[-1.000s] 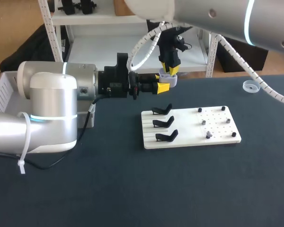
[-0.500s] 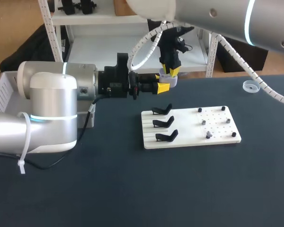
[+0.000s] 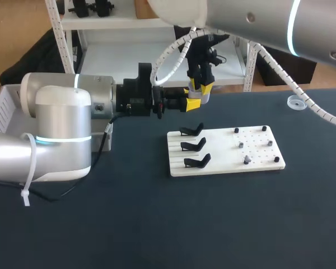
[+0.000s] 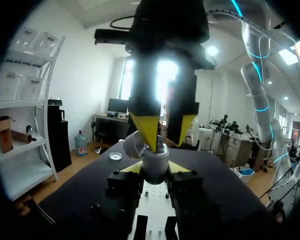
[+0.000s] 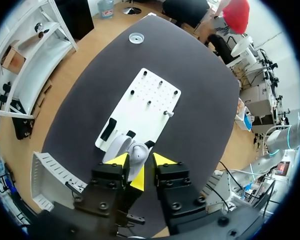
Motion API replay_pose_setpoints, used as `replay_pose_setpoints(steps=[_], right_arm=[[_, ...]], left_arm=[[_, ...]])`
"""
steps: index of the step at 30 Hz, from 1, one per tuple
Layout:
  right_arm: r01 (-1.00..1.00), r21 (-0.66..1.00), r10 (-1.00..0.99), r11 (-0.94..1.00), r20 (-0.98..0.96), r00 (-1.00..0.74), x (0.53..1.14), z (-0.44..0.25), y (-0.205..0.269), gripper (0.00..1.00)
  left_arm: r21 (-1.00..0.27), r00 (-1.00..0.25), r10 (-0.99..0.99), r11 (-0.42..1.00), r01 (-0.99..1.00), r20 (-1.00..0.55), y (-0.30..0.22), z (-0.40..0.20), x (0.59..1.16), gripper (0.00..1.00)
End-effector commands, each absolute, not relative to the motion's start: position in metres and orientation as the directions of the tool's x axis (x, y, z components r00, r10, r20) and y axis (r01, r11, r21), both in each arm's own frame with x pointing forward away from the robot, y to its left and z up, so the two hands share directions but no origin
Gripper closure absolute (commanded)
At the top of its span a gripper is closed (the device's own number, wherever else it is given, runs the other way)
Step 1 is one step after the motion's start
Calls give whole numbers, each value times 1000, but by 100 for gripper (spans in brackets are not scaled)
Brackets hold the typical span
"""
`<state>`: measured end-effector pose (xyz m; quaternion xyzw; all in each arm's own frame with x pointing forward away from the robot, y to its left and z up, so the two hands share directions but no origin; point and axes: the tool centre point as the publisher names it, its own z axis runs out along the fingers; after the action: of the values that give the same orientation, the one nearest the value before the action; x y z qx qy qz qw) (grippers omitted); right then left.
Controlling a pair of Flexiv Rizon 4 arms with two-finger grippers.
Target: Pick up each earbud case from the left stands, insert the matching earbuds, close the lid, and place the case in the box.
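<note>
My left gripper (image 3: 194, 101) reaches in from the left and is shut on a white earbud case (image 3: 199, 94), holding it in the air behind the white board (image 3: 224, 152). In the left wrist view the case (image 4: 154, 160) sits between the yellow tips, its lid tipped open. My right gripper (image 3: 203, 86) hangs straight above the case, fingers opening around its top. In the right wrist view the case (image 5: 126, 148) lies between the right gripper's tips. Three black stands (image 3: 193, 145) on the board's left side are bare. Small black and grey pegs stand on its right side.
A white slatted box (image 3: 3, 106) stands at the table's left edge, partly behind my left arm. A clear round dish (image 3: 295, 102) lies at the far right. The dark tabletop spreads in front of the board.
My right gripper's fingers have spread apart around the top of the case. The left arm and the case have stayed where they were.
</note>
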<state>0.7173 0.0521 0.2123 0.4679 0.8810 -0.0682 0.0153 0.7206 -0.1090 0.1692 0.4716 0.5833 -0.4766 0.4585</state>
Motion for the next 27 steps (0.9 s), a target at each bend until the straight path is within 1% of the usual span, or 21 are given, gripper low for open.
replay_pose_setpoints(steps=[1, 7, 10, 11, 12, 13, 15, 17, 18, 20, 27], right_arm=[[828, -96, 825, 552, -85, -559, 715, 217, 51, 67], [793, 14, 793, 609, -22, -609, 685, 243, 43, 64], [728, 125, 735, 674, -10, -678, 665, 248, 34, 57], [703, 155, 713, 694, -12, -701, 658, 249, 30, 51], [681, 195, 698, 705, -23, -716, 651, 249, 26, 49], [661, 215, 682, 719, -33, -731, 645, 249, 21, 35], [619, 301, 653, 726, -16, -758, 634, 247, 11, 25], [587, 337, 630, 736, -26, -776, 622, 244, 3, 20], [573, 355, 619, 738, -19, -785, 617, 242, -2, 0], [558, 356, 598, 750, -3, -802, 607, 237, -10, 0], [558, 356, 598, 750, -3, -802, 607, 237, -10, 0]], left_arm=[[-123, -134, 111, 101, 987, -985, -109, 169, 720, 100], [-123, -134, 111, 101, 987, -985, -109, 169, 720, 100], [-123, -134, 111, 101, 987, -985, -109, 169, 720, 100], [-123, -134, 111, 101, 987, -985, -109, 169, 720, 100], [-123, -134, 111, 101, 987, -985, -109, 169, 720, 100], [-123, -134, 111, 101, 987, -985, -109, 169, 720, 100], [-123, -134, 111, 101, 987, -985, -109, 169, 720, 100], [-123, -134, 111, 101, 987, -985, -109, 169, 720, 100], [-123, -134, 111, 101, 987, -985, -109, 169, 720, 100], [-123, -134, 111, 101, 987, -985, -109, 169, 720, 100], [-123, -134, 111, 101, 987, -985, -109, 169, 720, 100]])
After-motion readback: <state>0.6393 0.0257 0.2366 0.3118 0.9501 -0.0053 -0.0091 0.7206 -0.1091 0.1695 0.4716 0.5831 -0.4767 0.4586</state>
